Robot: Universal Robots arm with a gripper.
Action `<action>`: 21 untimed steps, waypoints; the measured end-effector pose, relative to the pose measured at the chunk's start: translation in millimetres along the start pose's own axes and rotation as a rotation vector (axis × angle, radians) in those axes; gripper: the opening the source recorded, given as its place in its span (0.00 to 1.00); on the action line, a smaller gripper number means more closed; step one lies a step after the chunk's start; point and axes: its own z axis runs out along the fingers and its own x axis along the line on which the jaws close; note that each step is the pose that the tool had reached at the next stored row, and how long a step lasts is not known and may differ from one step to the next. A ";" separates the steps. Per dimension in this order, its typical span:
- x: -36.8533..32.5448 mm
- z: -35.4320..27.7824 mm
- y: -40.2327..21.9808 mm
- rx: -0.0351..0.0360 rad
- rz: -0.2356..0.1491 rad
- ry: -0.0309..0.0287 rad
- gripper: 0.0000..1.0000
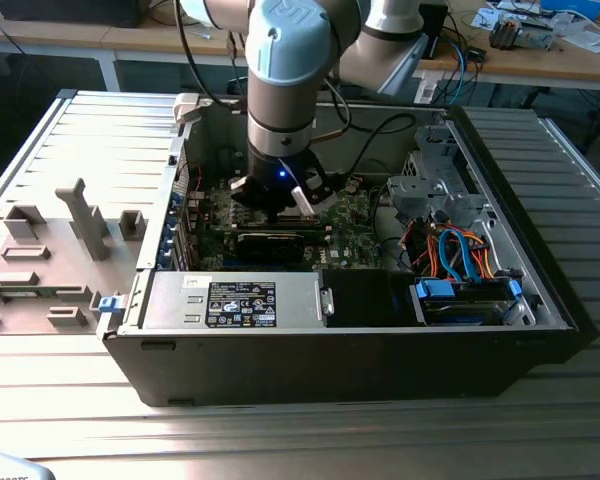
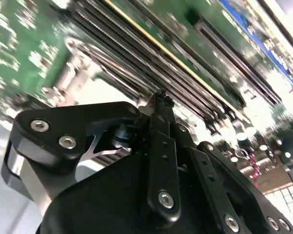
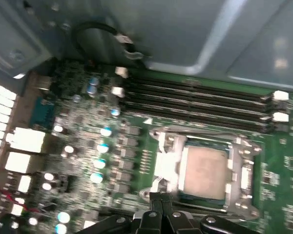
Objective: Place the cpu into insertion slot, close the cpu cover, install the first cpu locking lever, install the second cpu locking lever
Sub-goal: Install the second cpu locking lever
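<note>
While your black gripper (image 3: 158,210), fingertips pinched together on nothing, hovers low-centre, the silvery-tan square cpu (image 3: 203,169) sits seated inside the metal-rimmed insertion slot (image 3: 241,175).

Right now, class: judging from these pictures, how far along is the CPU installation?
Done: the cpu sits in the insertion slot, and the cpu cover appears closed around it. In hand: the hand hovers at the socket's edge. Left: whether either locking lever is latched cannot be told.

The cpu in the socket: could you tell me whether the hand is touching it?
Cannot tell. In the first wrist view the cpu sits in the insertion slot, and the hand ends just beside its frame; neither contact nor a gap shows plainly.
</note>
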 end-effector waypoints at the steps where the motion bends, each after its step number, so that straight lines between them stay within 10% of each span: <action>1: -4.2 -0.1 -0.4 0.0047 0.000 0.0033 0.11; 5: -15.7 0.3 2.3 0.0313 0.002 0.0104 0.11; 11: -23.0 4.7 26.8 0.0805 0.004 0.0182 0.11; 13: -24.0 -2.3 35.1 0.1059 0.005 0.0224 0.11; 17: -24.0 -24.8 40.0 0.1081 0.005 0.0226 0.11; 21: -24.0 -31.5 41.3 0.1077 0.005 0.0224 0.11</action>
